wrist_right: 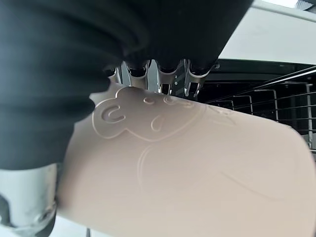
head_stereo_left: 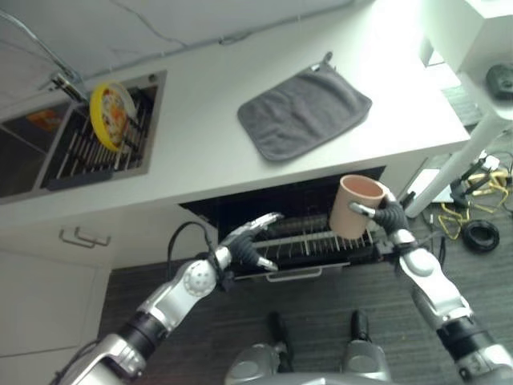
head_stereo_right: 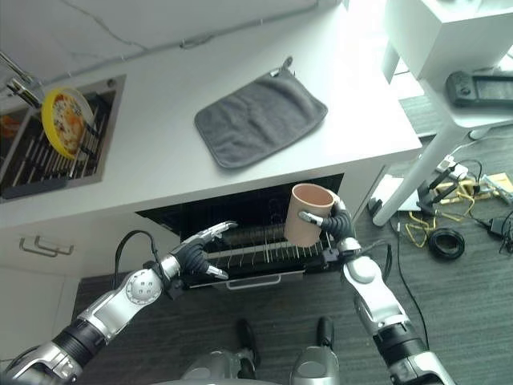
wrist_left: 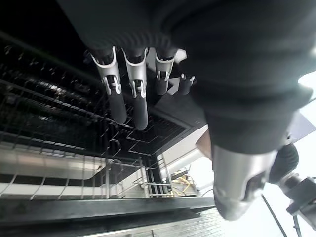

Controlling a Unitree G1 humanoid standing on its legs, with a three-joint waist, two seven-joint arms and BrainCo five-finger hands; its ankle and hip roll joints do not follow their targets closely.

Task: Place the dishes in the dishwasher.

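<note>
right hand (head_stereo_right: 335,221): wrapped round the pink cup (head_stereo_right: 306,213)
left hand (head_stereo_left: 250,242): fingers loose, empty, at the rack (head_stereo_right: 256,255)
risk: I'd say the cup clips the tabletop (head_stereo_left: 200,152) edge and slips

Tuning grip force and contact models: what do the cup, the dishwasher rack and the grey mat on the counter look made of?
Cup, held in the right hand: matte beige, probably plastic, with a moulded raised figure; could be ceramic. Dishwasher rack: thin wire grid, likely coated metal. Grey mat: soft napped cloth with a hanging loop.
</note>
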